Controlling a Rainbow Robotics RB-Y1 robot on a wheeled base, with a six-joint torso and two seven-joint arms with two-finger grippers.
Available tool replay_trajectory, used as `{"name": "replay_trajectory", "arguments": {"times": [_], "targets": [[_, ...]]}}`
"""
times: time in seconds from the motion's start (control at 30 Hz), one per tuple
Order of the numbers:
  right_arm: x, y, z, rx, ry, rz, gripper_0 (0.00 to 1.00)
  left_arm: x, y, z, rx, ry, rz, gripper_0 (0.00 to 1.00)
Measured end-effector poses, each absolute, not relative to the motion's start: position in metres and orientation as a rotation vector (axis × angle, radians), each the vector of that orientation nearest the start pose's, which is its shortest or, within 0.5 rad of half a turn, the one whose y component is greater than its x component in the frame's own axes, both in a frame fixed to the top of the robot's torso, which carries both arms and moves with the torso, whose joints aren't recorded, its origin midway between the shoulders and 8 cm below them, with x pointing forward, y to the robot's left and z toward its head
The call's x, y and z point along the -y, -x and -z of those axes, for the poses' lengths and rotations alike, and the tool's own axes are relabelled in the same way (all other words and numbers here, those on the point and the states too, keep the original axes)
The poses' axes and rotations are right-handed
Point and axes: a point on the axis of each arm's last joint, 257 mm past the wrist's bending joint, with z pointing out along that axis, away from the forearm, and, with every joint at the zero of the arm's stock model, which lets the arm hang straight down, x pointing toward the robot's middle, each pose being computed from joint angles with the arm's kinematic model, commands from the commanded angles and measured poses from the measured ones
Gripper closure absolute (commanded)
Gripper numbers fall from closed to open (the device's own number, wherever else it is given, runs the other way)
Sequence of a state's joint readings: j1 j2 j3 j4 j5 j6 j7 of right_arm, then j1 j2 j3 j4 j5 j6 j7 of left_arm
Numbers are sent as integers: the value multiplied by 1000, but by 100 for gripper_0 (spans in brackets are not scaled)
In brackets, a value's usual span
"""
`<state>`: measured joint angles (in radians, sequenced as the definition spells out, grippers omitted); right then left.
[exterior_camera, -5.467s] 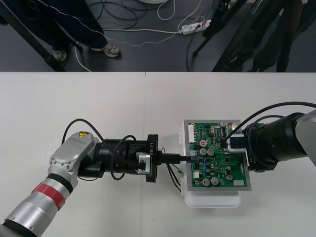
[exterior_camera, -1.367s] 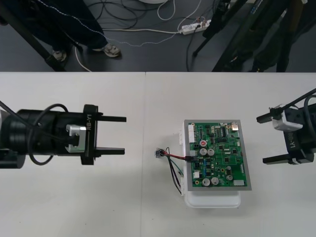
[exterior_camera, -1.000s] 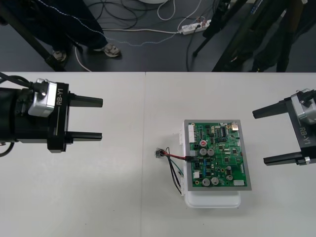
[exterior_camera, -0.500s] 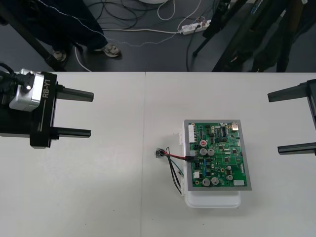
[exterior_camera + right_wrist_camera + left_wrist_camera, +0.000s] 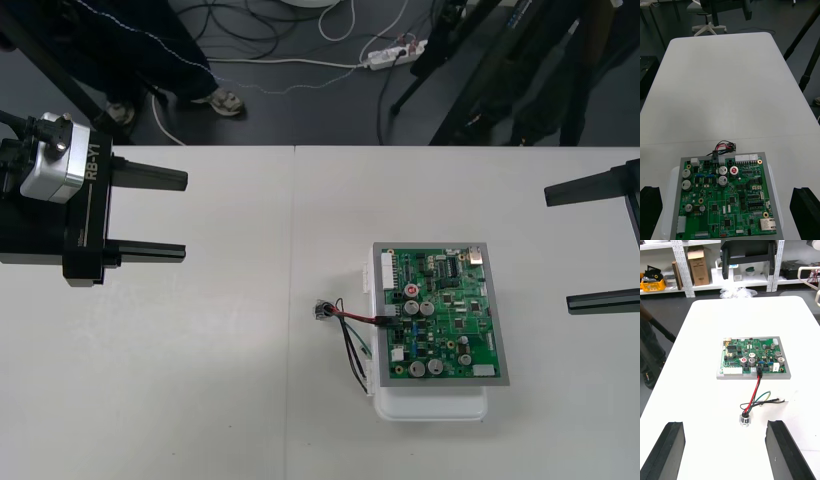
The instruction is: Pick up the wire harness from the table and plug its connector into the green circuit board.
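Green circuit board (image 5: pixel 440 320), white base (image 5: pixel 430 405). Red-black-green wire harness (image 5: pixel 348 325): black plug (image 5: pixel 388 322) in board, round metal socket (image 5: pixel 322 310) on pale desk (image 5: pixel 200 380) alongside. Left hand (image 5: pixel 185 215), lettered "RB-Y1", and right hand (image 5: pixel 558 250) released, at desk sides.

Fig. Surface finishes as they read on my screens.
I see a smooth, matt, pale table (image 5: pixel 200 380). The green circuit board (image 5: pixel 440 315) carries bright metal can tops and sits on a white, plastic-looking base (image 5: pixel 430 405). The round socket (image 5: pixel 745 420) is shiny metal and the wires (image 5: pixel 754 397) are smooth-sheathed. The left gripper (image 5: pixel 186 215) has matt black fingers.
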<state>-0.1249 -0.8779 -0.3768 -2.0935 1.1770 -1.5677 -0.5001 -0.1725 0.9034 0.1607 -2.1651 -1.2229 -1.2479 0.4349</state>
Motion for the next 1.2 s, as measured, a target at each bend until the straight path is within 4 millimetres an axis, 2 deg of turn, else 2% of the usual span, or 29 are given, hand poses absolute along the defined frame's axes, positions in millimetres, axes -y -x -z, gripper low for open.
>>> {"name": "replay_trajectory", "arguments": {"times": [0.2, 0.43, 0.6, 1.2], "targets": [[182, -303, 48, -1388, 1620, -611, 0, -121, -331, 39, -1251, -1553, 566, 37], [180, -301, 47, -1380, 1622, -616, 0, -115, -327, 52, -1269, -1565, 609, 37], [180, -301, 48, -1381, 1619, -620, 0, -119, -332, 55, -1290, -1549, 618, 37], [181, -300, 49, -1386, 1617, -624, 0, -120, -336, 54, -1297, -1526, 625, 37]]}}
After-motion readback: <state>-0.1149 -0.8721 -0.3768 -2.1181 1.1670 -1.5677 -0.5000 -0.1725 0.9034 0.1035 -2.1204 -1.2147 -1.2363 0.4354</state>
